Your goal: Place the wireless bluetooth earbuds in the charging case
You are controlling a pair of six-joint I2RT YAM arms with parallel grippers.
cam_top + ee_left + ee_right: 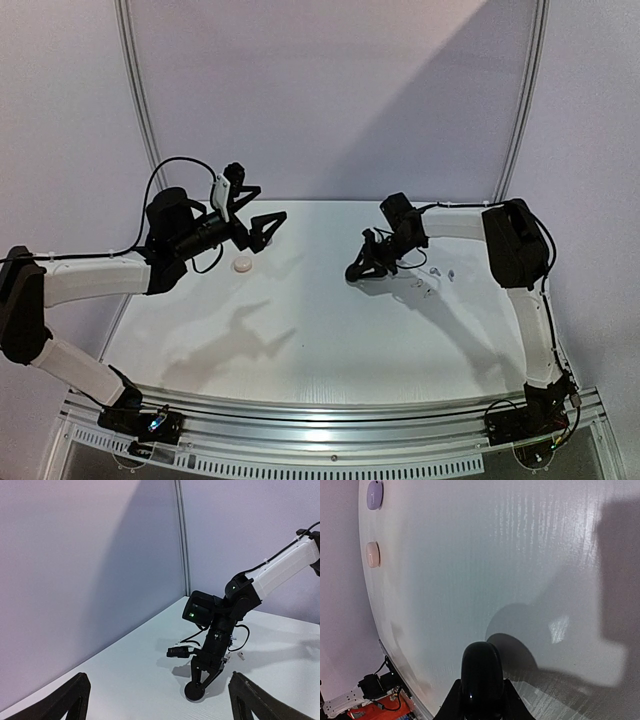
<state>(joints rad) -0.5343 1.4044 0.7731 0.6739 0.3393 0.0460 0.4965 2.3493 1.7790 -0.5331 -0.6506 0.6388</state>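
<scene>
My right gripper [357, 270] is shut on a round black charging case [481, 677], closed and held on edge just above the table; it also shows in the left wrist view [194, 690]. Several tiny earbuds [435, 273] lie on the table right of that gripper; two white ones [241, 655] show in the left wrist view. My left gripper [270, 202] is open and empty, raised above the table at the back left, its jaws wide apart [159, 680]. A pale pinkish round case [243, 265] lies below it.
A lavender round case [374, 494] and the pinkish case [372, 554] lie near the table's left side. White walls stand behind the table [300, 330]. The right arm's shadow falls beneath it.
</scene>
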